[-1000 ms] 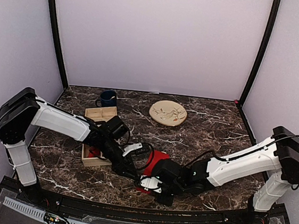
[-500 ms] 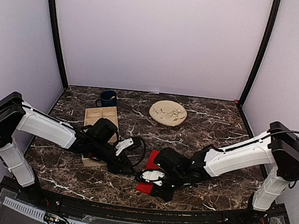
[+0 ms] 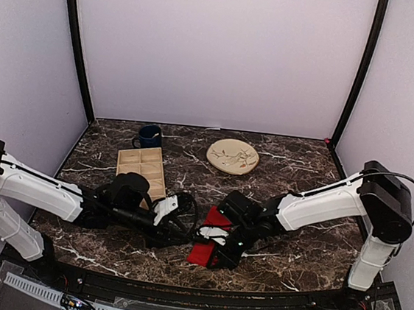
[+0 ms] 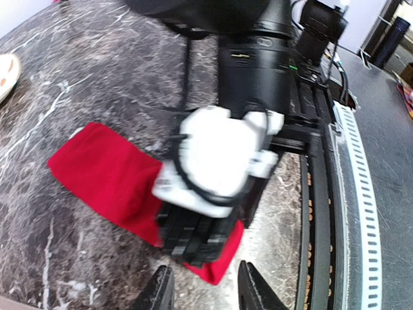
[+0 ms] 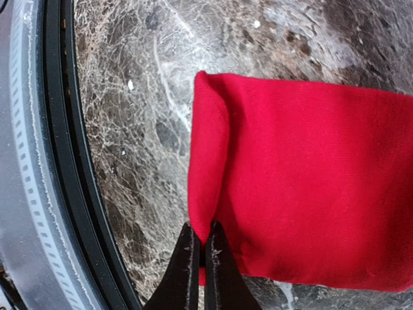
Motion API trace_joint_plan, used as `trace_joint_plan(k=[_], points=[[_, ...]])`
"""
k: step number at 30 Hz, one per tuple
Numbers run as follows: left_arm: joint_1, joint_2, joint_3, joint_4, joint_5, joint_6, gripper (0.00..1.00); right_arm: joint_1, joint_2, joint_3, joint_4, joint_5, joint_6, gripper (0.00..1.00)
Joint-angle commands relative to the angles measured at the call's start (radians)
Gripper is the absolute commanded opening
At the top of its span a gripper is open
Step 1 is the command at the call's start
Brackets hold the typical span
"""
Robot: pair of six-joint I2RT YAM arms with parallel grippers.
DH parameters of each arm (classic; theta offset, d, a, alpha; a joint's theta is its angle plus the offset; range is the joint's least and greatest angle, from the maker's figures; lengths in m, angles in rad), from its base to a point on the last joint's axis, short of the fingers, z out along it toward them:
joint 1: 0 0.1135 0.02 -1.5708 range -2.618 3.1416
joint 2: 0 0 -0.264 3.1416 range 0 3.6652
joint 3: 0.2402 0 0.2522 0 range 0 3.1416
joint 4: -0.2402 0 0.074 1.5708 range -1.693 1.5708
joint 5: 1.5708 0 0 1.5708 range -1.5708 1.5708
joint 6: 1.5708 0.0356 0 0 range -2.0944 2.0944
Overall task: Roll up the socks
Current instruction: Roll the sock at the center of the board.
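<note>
One narrow fold is all the rolling so far, by my judgement. The red socks (image 3: 200,254) lie mostly flat at lower centre of the top view on the marble table (image 3: 301,180). The right gripper (image 5: 201,236) is clenched on that turned-up edge. The left gripper (image 4: 205,284) hangs parted and empty just beside it. Nearly the whole roll is left to do.

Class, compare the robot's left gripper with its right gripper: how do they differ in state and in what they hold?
The left gripper has its fingers apart with nothing between them; the right gripper has its fingers shut, pinching the folded edge of the red socks. The left gripper sits just off the fabric; the right gripper lies over it. Only the right one is low, close to the socks.
</note>
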Motion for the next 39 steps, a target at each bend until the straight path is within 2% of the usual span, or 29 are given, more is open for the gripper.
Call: trace_joint_plan(k=[1, 9, 18, 39], points=[[-0.055, -0.017, -0.028, 0.032, -0.076, 0.064, 0.37, -0.038, 0.042, 0.008, -0.055, -0.080, 0.020, 0.00], [-0.119, -0.050, -0.051, 0.021, -0.156, 0.117, 0.38, -0.089, 0.076, 0.009, -0.054, -0.206, 0.044, 0.00], [-0.200, 0.049, 0.039, -0.068, -0.222, 0.232, 0.41, -0.109, 0.103, 0.030, -0.069, -0.280, 0.054, 0.00], [-0.239, 0.197, 0.138, -0.125, -0.214, 0.364, 0.38, -0.126, 0.122, 0.036, -0.061, -0.354, 0.064, 0.00]])
